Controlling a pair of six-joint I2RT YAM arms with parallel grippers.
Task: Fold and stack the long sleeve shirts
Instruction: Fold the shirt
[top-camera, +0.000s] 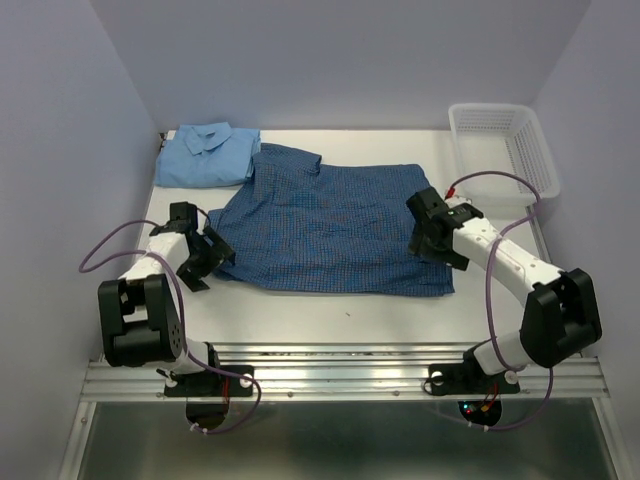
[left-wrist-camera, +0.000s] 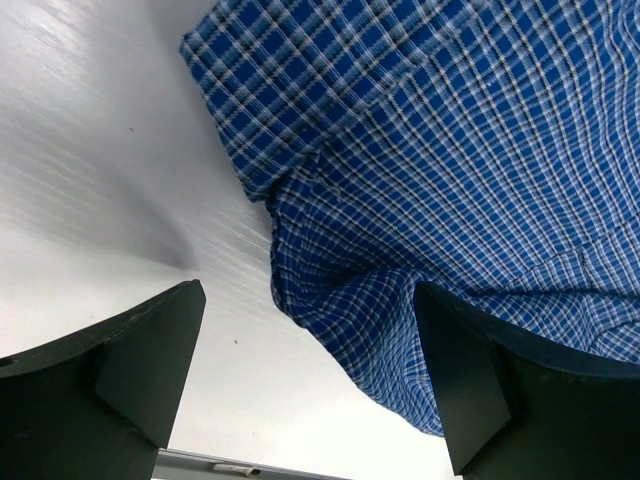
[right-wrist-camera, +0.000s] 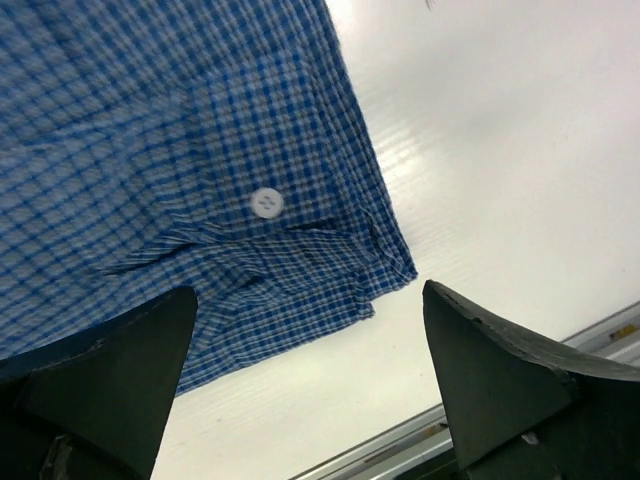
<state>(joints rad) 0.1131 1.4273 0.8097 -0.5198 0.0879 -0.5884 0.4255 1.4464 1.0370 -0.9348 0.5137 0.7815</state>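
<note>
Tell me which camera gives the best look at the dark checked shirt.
The top external view: the dark checked shirt lies spread on the table, nearly all of it visible. The left wrist view catches only one rumpled edge of it, the right wrist view only a corner with a white button.

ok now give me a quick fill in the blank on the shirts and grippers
1. The folded shirt is plain; the spread-out shirt is ____.
2. The left gripper and right gripper both have their jaws ____.
3. The white basket sits at the far ____ corner of the table.
Missing words: checked; open; right.
</note>
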